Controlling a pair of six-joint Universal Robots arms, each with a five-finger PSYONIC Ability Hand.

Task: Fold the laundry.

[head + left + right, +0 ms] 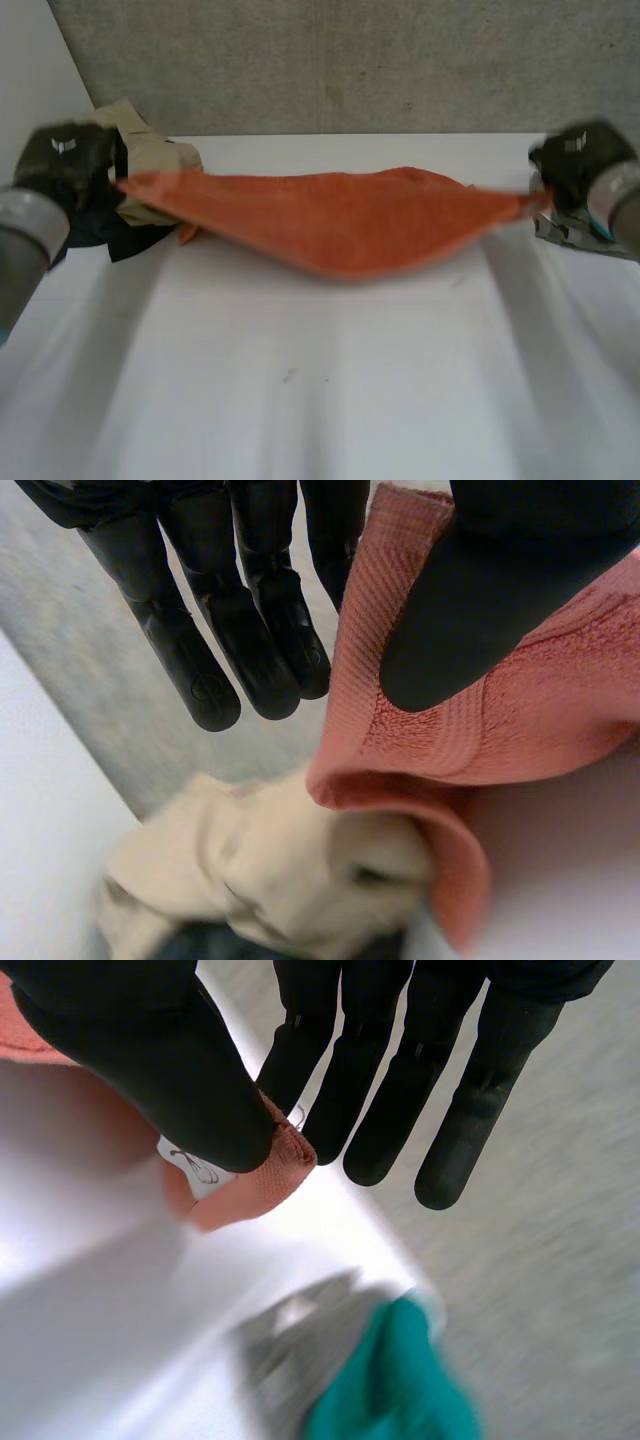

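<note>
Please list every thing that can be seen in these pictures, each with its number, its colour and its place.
towel: one, orange, stretched between the two hands, sagging in the middle
label: one, white, on the towel's corner by the right hand's thumb
beige cloth: one, beige, crumpled on the table beside the left hand
dark cloth: one, black or dark blue, under the beige cloth
green cloth: one, teal green, at the table's edge near the right hand
table: one, white, under the laundry
wall: one, grey, behind the table
left hand: one, black, pinching one end of the towel
right hand: one, black, pinching the other end
</note>
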